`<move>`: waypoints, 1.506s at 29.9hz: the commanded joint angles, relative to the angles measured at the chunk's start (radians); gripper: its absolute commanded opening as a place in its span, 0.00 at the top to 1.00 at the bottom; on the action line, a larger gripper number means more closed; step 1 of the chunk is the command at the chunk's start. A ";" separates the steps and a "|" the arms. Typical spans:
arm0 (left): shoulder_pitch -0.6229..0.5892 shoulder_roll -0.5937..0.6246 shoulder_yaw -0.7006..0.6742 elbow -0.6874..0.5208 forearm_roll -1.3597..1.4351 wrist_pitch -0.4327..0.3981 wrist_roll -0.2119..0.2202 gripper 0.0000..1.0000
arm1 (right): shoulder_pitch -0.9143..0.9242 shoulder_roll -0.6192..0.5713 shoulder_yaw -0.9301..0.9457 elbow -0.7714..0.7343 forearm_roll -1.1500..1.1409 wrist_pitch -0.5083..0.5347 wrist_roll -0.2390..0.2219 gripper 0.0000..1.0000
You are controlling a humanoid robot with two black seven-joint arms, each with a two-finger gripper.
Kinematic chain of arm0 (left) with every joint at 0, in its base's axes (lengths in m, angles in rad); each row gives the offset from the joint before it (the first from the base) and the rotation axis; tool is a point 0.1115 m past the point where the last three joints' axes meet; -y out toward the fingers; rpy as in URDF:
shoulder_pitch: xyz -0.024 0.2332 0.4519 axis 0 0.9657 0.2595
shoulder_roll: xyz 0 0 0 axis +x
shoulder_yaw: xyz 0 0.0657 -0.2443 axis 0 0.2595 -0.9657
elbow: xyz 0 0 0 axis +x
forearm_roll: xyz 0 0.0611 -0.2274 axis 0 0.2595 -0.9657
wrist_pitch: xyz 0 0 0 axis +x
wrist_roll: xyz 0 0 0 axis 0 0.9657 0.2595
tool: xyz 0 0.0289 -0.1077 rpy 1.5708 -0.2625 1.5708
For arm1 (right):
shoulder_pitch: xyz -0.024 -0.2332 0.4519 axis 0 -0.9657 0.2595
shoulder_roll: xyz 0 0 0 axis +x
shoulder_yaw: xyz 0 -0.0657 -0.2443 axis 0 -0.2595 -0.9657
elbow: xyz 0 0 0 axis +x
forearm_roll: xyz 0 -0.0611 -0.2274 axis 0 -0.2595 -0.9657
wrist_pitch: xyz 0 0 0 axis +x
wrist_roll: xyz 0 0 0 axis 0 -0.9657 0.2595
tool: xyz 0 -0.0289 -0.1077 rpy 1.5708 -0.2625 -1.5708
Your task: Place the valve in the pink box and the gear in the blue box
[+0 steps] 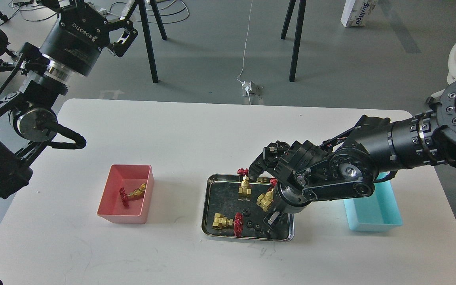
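My right pincer [272, 219] reaches into the steel tray [209, 206] for a gear [246, 211]; its opening I cannot tell.

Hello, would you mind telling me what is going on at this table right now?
The robot is sorting parts from a steel tray. Its right pincer is down over the tray beside an upright valve; whether it grips is unclear. One valve already lies in the pink box. Three more valves and small black gears remain in the tray. The left pincer is raised, away from the table.
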 commanded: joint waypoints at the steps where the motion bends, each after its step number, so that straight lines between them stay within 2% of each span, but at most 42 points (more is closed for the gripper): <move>1: 0.011 -0.002 0.000 0.000 0.000 0.000 0.000 0.03 | -0.030 0.005 0.000 -0.051 0.000 -0.021 0.000 0.49; 28: 0.029 0.003 0.000 0.011 0.002 0.000 0.000 0.03 | -0.095 0.005 0.008 -0.081 0.014 -0.049 0.000 0.49; 45: 0.045 0.001 0.002 0.014 0.002 -0.001 0.000 0.03 | -0.106 0.005 0.003 -0.083 0.014 -0.049 0.000 0.55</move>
